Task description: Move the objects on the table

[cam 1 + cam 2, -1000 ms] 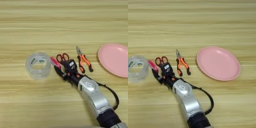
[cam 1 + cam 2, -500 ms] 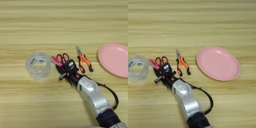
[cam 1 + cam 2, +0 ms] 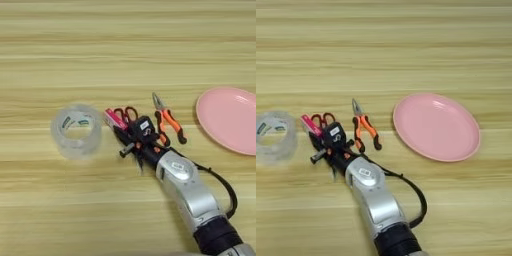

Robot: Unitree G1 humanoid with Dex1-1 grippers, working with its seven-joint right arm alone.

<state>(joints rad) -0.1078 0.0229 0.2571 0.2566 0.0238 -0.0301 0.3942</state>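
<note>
Gripper (image 3: 121,136) sits down at the pink bar (image 3: 114,119) beside the scissors (image 3: 127,114); whether it grips, I can't tell.

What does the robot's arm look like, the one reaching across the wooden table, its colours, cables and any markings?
The right arm has a rounded silver forearm shell with a small circular detail near the front and a black cuff at its lower end. A black cable loops out along its side. The black pincer sits on a black wrist block with orange accents and a small white label on top.
</note>
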